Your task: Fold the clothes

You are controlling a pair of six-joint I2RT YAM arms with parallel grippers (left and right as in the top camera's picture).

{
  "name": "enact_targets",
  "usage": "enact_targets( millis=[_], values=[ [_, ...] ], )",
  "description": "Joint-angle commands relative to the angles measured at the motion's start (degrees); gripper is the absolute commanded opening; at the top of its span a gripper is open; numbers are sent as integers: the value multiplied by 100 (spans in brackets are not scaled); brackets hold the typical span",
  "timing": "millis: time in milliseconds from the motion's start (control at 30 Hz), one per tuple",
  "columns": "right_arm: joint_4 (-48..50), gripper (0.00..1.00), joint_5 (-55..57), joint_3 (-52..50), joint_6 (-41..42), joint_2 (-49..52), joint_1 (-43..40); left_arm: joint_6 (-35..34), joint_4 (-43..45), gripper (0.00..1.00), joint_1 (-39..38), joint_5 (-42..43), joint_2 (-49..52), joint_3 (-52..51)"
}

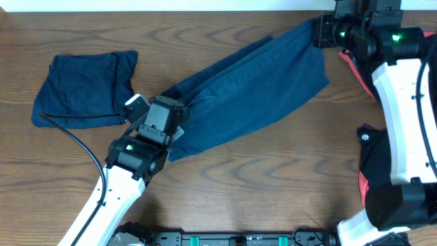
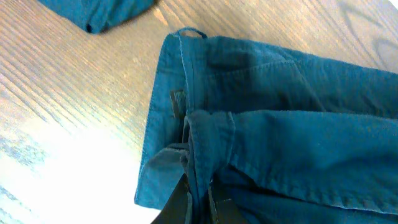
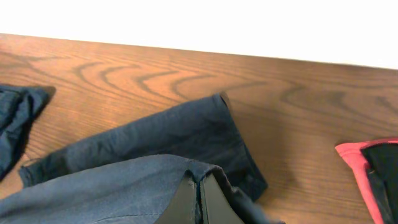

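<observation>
A pair of navy-blue shorts [image 1: 252, 89] is stretched diagonally across the table between my two grippers. My left gripper [image 1: 179, 123] is shut on the waistband end at the lower left; the waistband and belt loop show in the left wrist view [image 2: 199, 130], pinched in the fingers [image 2: 198, 199]. My right gripper [image 1: 321, 31] is shut on the leg hem at the upper right, and the cloth drapes over its fingers [image 3: 200, 199], with the shorts [image 3: 155, 149] lying below. A second navy garment [image 1: 85, 89] lies folded at the far left.
A red and black garment [image 1: 372, 164] lies at the right edge under the right arm, also in the right wrist view [image 3: 373, 168]. The folded garment's corner shows in the left wrist view [image 2: 99, 12]. A black cable [image 1: 75, 140] runs along the left arm.
</observation>
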Motion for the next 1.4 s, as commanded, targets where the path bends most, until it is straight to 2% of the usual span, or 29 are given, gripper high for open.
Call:
enact_targets(
  millis=[0, 233, 533, 867, 900, 933, 967, 1000, 1033, 1067, 1133, 1233, 1300, 1367],
  values=[
    [129, 1, 107, -52, -42, 452, -35, 7, 57, 6, 96, -614, -46, 28],
    [850, 1, 109, -52, -136, 1023, 170, 9, 396, 6, 256, -627, 66, 26],
    [1801, 1, 127, -52, -166, 1641, 439, 4, 610, 6, 282, -769, 697, 26],
    [2490, 1, 125, -52, 284, 2413, 483, -55, 1414, 6, 286, -1873, 1355, 26],
    [2516, 6, 103, -52, 284, 2420, 485, -52, 1475, 6, 286, -1923, 1388, 26],
    [2529, 25, 103, -52, 284, 2441, 492, -52, 1572, 6, 295, -2009, 1432, 28],
    [2531, 38, 103, -52, 284, 2444, 496, -50, 1633, 17, 317, -2017, 1456, 28],
    [2529, 55, 101, -50, 284, 2439, 496, -52, 1705, 36, 363, -2013, 1458, 28],
    [2520, 64, 98, -46, 284, 2415, 494, -33, 1753, 55, 404, -2013, 1451, 28],
    [2505, 72, 101, -46, 284, 2385, 492, 74, 1821, 68, 452, -1998, 1421, 33],
    [2459, 82, 101, -46, 282, 2288, 461, 487, 1989, 88, 551, -1991, 1320, 55],
    [2361, 84, 74, -46, 271, 2055, 404, 1082, 2192, 95, 647, -1993, 1088, 120],
    [2225, 81, -4, -46, 205, 1891, 365, 1414, 2385, 95, 695, -1991, 909, 136],
    [1899, 73, -74, -46, 50, 1727, 341, 1600, 2529, 94, 699, -1980, 763, 136]
  ],
)
